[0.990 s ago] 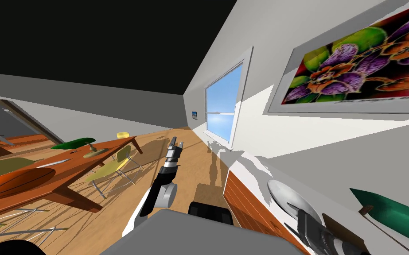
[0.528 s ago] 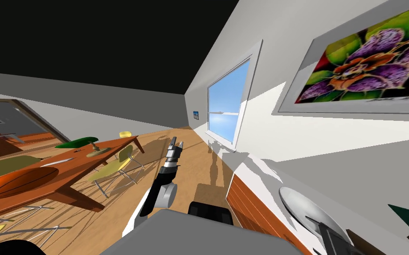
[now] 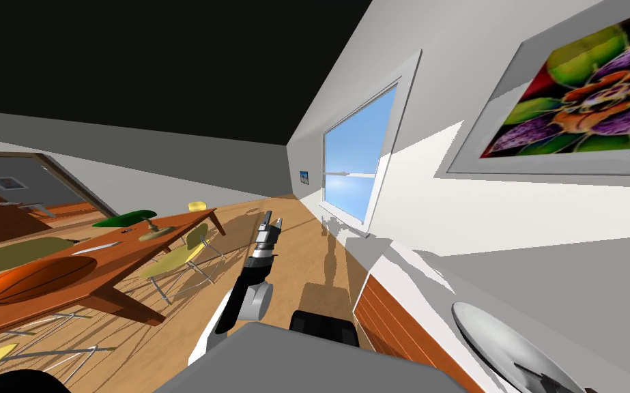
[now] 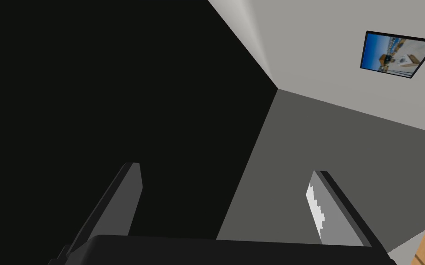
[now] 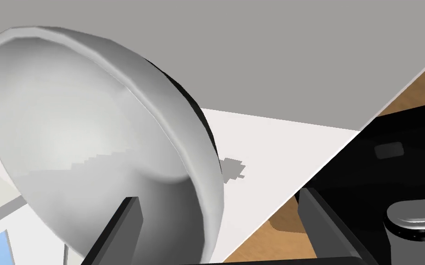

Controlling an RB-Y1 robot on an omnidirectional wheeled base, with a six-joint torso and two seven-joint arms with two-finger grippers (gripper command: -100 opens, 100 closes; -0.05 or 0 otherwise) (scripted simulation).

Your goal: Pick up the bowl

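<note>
Right gripper (image 5: 220, 230), fingers apart, straddles the near rim of a grey bowl (image 5: 91, 138); whether they touch it is hard to judge. The bowl sits on a white counter (image 5: 276, 138) against the wall. Farther ahead, the left gripper (image 3: 270, 220) hangs over the wooden floor (image 3: 306, 259), fingers spread.

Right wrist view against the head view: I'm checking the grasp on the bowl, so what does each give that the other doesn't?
Right wrist: the right gripper, fingers open, with the rim of the grey bowl between them. Head: the left gripper open over the wooden floor, the table with a basketball, the window. Both: the bowl and the white counter top.
</note>
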